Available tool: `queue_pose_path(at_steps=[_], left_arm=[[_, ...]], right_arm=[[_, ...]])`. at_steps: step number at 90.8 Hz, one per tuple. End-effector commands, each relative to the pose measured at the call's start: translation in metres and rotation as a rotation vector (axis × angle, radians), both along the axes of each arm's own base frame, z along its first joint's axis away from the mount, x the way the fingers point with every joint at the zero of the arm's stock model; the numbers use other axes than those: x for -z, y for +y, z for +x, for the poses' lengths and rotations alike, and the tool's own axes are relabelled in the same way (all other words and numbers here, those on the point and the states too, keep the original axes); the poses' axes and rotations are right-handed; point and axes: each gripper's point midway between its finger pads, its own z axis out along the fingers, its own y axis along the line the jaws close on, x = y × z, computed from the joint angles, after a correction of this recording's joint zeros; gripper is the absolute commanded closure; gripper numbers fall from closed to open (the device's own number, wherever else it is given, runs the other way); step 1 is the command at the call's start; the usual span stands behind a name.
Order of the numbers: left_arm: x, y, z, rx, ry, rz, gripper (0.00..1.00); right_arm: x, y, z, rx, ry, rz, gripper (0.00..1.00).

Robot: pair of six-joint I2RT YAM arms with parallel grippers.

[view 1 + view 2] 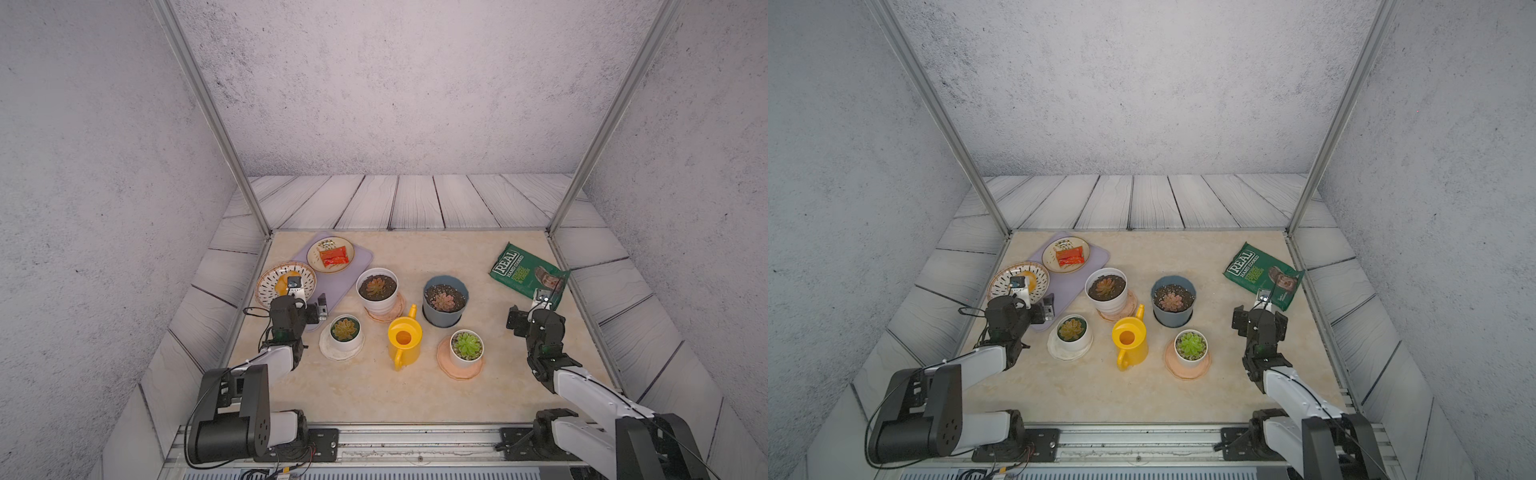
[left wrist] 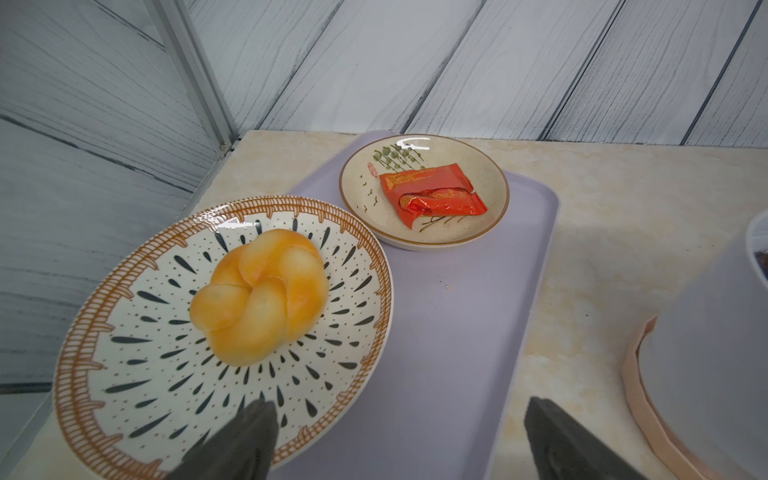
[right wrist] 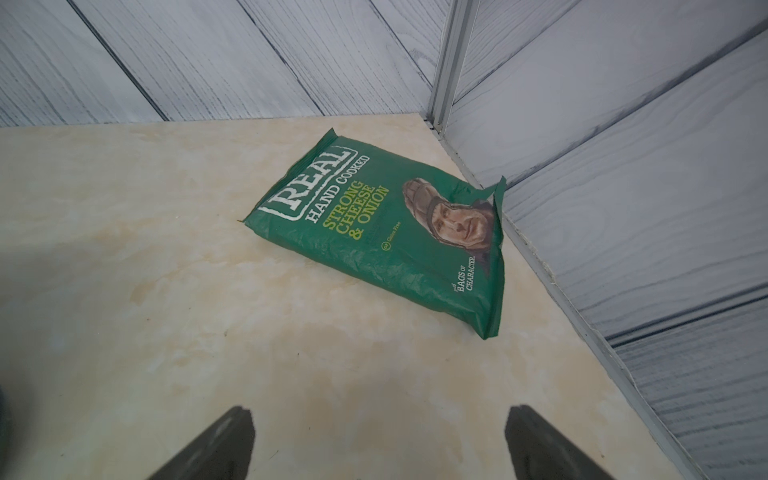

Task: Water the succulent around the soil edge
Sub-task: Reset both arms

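A lilac tray [image 1: 345, 284] lies at the left. A green crisp bag [image 3: 374, 232] reading "REAL HAND COOKED STRONG CHEESE & ONION" lies at the right. The yellow watering can [image 1: 405, 347] stands upright mid-table among four potted succulents [image 1: 444, 300]. The left gripper [image 2: 395, 415] and right gripper [image 3: 378, 415] gape empty.

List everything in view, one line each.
watering can: 1, yellow, table centre
succulent pots: 4; large white, blue-grey behind can; two small white flanking it
saucers: 3 clear, pink, white, peach, under white pots
tray: 1, lilac, far left
plates: 2; beige on tray, patterned overlapping tray edge
snack packet: 1, red, on beige plate
bread roll: 1, golden, on patterned plate
crisp bag: 1, green, far right
table: 1, beige marble
left arm: black-white, jaws open, over tray edge
right arm: black-white, jaws open, near crisp bag
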Motion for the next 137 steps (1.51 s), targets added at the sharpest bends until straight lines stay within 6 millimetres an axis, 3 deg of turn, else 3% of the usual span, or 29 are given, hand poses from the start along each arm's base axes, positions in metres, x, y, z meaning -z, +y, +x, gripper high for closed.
queue_pose_path(at_steps=[1,32,50,75,91,109,128,137], left_arm=[[-0.009,-0.002,0.009,0.029,-0.061,0.012,0.0],[0.015,-0.002,0.024,0.046,0.011,0.007,0.0],[0.016,-0.002,0.025,0.049,0.006,0.01,0.0],[0.018,-0.004,0.025,0.061,0.012,0.011,0.0],[0.017,-0.004,0.025,0.061,0.012,0.011,0.0],[0.017,-0.004,0.024,0.061,0.01,0.012,0.0],[0.017,-0.004,0.025,0.06,0.012,0.011,0.0],[0.017,-0.004,0.025,0.06,0.011,0.012,0.0]], right_arm=[[-0.02,-0.002,0.017,0.01,-0.074,-0.021,0.01],[-0.017,0.001,0.037,-0.038,-0.107,0.013,0.01],[-0.014,0.01,0.05,-0.107,-0.122,0.038,0.01],[0.008,0.006,0.059,-0.111,-0.153,0.059,0.01],[0.011,0.009,0.064,-0.156,-0.146,0.094,0.01],[0.017,0.038,0.078,-0.349,-0.073,0.115,0.01],[0.017,0.038,0.079,-0.348,-0.073,0.113,0.01],[0.017,0.019,0.078,-0.228,-0.079,0.11,0.01]])
